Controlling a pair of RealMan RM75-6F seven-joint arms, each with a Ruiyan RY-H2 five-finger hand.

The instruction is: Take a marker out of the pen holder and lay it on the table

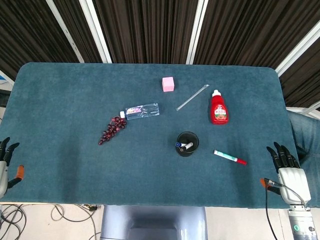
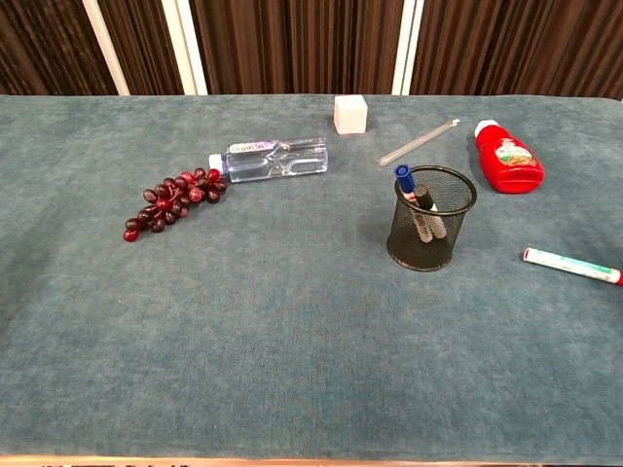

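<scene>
Already we see a marker (image 1: 230, 157) flat on the table (image 1: 65, 95), lower right of centre, well apart from the holder (image 1: 187, 144), which stands upright mid-frame with more markers in it. We judge the task's step done; doing it well now means parking both hands off the cloth without brushing the marker. Our right hand (image 1: 288, 171) sits at the lower right corner, fingers spread, holding nothing; our left hand (image 1: 5, 165) at the lower left edge looks likewise spread and empty. Labels on the red bottle (image 2: 508, 160) and clear bottle (image 2: 273, 157) are too small to read.
</scene>
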